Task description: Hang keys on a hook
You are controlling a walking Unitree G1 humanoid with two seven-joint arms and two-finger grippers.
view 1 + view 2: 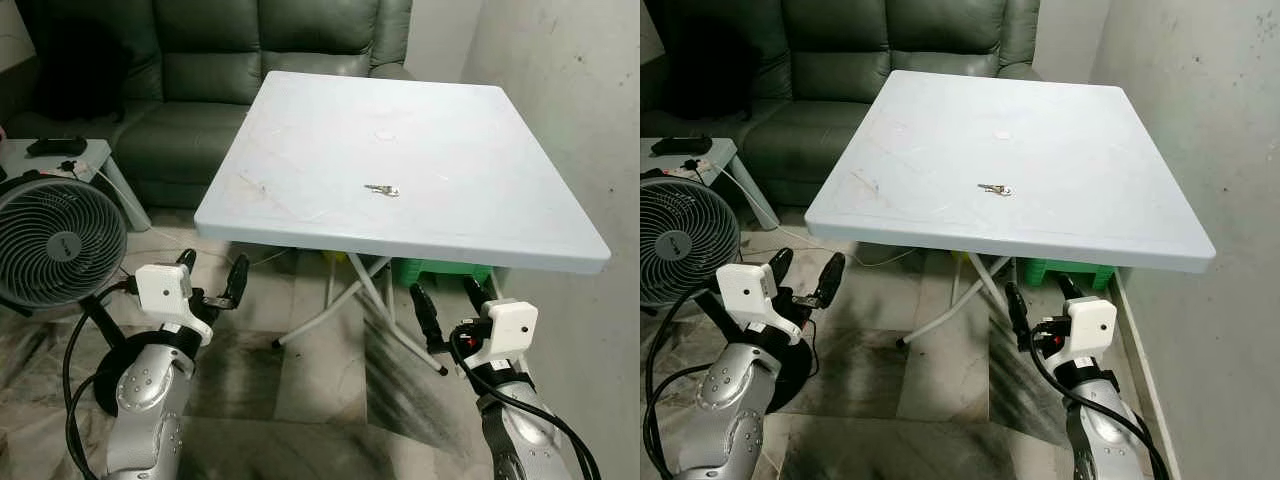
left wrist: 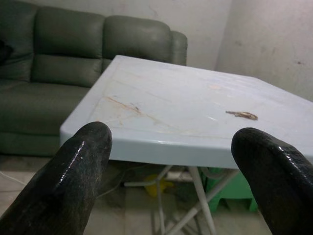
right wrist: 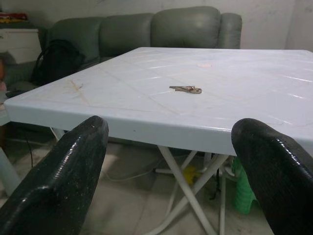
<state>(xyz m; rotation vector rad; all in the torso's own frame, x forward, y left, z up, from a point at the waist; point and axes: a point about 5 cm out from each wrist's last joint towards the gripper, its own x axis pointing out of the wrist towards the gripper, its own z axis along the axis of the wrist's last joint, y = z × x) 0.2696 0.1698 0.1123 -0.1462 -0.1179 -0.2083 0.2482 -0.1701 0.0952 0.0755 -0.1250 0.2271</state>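
Keys (image 1: 382, 190) lie flat on the pale blue tabletop (image 1: 300, 140), roughly mid-surface, a bit toward the robot's right of centre, well back from the near edge. Nothing touching them.

Nearest: left tool (image 1: 212, 280) and right tool (image 1: 451, 305) both held low in front of the near tabletop edge, slightly above its level, fingers spread wide, nothing in either. Neither is near the keys. Both wrist views look between spread black fingers (image 3: 68, 171) at the tabletop edge, with the keys beyond on the surface (image 3: 186, 89).

Under the tabletop: white folding legs (image 1: 370, 290), a green crate (image 1: 440, 270), tiled floor. To the robot's left, a floor fan (image 1: 60, 240) and a small side table (image 1: 30, 155) with dark items on it. Beyond: green sofa (image 1: 270, 40). Bare wall on the robot's right (image 1: 570, 90). No hook seen in these frames.

Handling judgement: small, thin, metal, light, rigid pieces loosely joined, so they will swing and dangle once lifted. They lie very flat on a hard smooth top, so they will likely slide rather than lift if pushed. Best hold: probably pinch across the bunched end where the ring seems to be, fingertips down against the surface, leaving the ring free for a hook. Too small to tell ring from blade for certain. Right tool looks closer. Task barely started; the reach comes first.
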